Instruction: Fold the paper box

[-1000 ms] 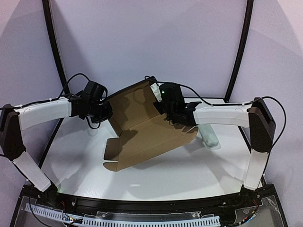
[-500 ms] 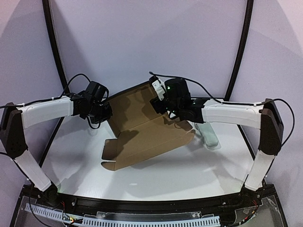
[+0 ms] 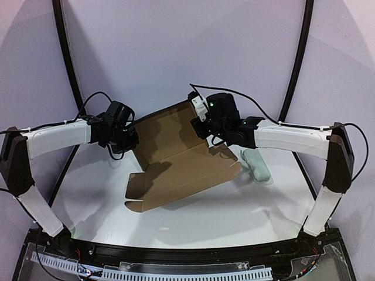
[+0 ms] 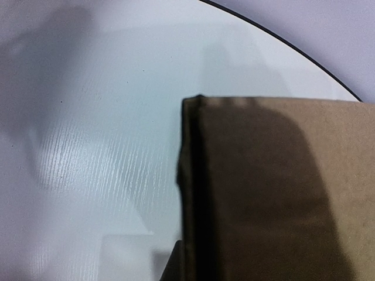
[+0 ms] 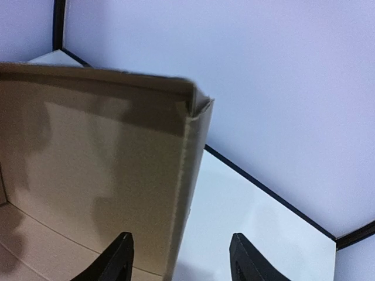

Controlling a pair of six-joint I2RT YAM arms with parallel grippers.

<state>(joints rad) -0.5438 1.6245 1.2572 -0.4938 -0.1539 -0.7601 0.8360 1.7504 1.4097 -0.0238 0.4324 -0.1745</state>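
The paper box is a brown cardboard mailer lying partly open on the white table, with its back panel raised upright. My left gripper is shut on the left edge of that raised panel. In the left wrist view the cardboard fills the right half and hides the fingers. My right gripper is at the panel's upper right corner. In the right wrist view it stands open, its two black fingertips on either side of the panel's right edge without touching it.
A pale grey-green oblong case lies on the table just right of the box, under the right forearm. Black curved frame rails rise at the back left and back right. The table's black rim runs behind the box.
My right gripper has opened, let go of the panel's right edge and moved up and back toward the top corner. The box's right side settled slightly. The left gripper has kept its grip.
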